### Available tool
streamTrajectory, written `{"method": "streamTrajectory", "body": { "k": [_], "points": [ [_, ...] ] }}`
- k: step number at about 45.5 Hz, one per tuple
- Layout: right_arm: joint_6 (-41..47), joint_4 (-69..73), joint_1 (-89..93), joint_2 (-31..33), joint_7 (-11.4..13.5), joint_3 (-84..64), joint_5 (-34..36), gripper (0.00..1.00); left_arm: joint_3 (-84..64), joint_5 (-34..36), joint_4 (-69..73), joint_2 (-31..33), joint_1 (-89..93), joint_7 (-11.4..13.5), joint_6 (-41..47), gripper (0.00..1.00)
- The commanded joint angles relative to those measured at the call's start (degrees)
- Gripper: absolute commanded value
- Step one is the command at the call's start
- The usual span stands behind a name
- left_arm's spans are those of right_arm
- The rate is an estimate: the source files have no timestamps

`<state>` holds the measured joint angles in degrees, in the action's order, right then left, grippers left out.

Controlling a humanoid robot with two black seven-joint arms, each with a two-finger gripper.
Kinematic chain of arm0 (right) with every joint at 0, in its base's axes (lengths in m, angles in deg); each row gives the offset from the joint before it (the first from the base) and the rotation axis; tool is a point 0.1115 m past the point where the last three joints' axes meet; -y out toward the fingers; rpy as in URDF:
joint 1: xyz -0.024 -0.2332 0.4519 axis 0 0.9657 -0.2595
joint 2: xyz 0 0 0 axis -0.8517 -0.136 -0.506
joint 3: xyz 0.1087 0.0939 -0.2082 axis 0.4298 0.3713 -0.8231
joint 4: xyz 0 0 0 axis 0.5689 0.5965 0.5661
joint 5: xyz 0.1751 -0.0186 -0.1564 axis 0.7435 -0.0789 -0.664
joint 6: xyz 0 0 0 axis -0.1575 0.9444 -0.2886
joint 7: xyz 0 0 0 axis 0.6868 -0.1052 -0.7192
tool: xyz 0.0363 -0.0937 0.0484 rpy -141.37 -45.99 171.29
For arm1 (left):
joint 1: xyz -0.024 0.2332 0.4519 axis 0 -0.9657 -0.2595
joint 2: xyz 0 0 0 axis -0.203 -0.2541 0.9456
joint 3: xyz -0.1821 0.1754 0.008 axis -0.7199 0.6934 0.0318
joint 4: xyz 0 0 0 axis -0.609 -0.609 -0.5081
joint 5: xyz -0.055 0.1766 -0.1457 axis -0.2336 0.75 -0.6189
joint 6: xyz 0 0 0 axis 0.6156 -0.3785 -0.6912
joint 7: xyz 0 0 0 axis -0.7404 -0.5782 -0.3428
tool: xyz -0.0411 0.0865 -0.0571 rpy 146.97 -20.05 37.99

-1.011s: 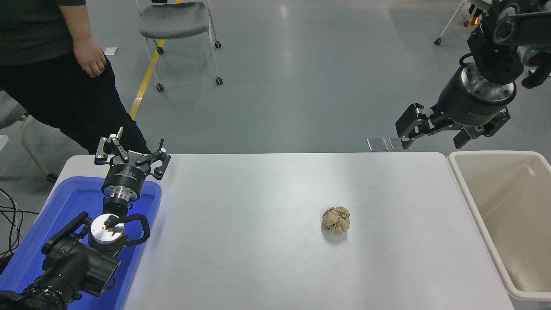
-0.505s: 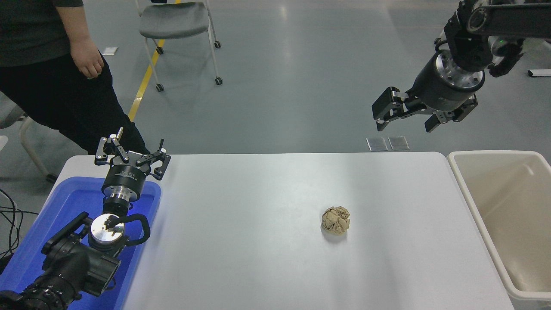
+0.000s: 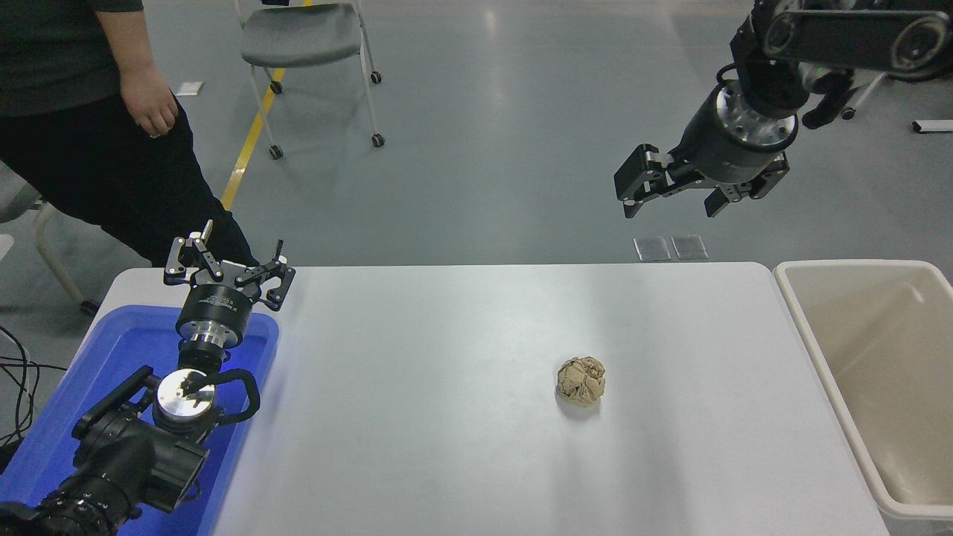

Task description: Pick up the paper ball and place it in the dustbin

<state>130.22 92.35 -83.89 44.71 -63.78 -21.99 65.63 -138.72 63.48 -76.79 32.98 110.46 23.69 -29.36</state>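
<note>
The paper ball [image 3: 581,380], a crumpled tan-brown wad, lies on the white table [image 3: 447,357] right of centre. The dustbin [image 3: 800,313], a beige tub with a thick rim, stands at the table's right end and looks empty. My right gripper [image 3: 674,202] is open and empty, held high in the air beyond the table's far edge, far above and behind the ball. My left gripper [image 3: 227,272] is open and empty, parked at the lower left over the blue tray.
A blue plastic tray [image 3: 112,372] sits at the table's left end under the left arm. A person in dark clothes [image 3: 89,134] stands at the far left. A grey chair [image 3: 305,37] stands on the floor behind the table.
My right gripper has moved left, away from above the dustbin's far corner. The ball and the left arm have not moved.
</note>
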Motion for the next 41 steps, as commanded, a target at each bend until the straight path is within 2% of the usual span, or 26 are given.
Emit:
{"method": "streamTrajectory", "body": {
  "k": [1, 7, 13, 20, 33, 41],
  "points": [
    [0.0, -5.53, 7.81, -6.73, -0.09, 3.71, -0.13, 1.0, 0.0, -0.01, 0.0, 0.03, 0.0, 0.07, -0.03, 0.99],
    [0.0, -11.86, 13.61, -9.81, -0.09, 4.77, -0.21, 1.0, 0.0, -0.01, 0.0, 0.03, 0.0, -0.02, -0.03, 0.99],
    [0.0, -15.73, 19.06, -9.81, 0.0, 4.77, -0.3, 1.0, 0.0, -0.01, 0.0, 0.03, 0.0, -0.02, -0.03, 0.99],
    [-5.8, -19.6, 25.3, -9.81, 0.0, 4.77, -0.3, 1.0, 0.0, -0.01, 0.0, -0.06, 0.0, -0.02, -0.03, 0.99],
    [-8.09, -25.57, 33.12, -9.81, 0.0, 4.86, -0.3, 1.0, 0.0, -0.01, 0.0, 0.03, 0.0, -0.02, 0.05, 0.99],
    [-9.84, -29.27, 38.49, -9.81, 0.0, 10.12, -0.3, 1.0, 0.0, -0.01, 0.0, -0.06, 0.0, -0.02, 0.05, 0.99]
  ]
}}
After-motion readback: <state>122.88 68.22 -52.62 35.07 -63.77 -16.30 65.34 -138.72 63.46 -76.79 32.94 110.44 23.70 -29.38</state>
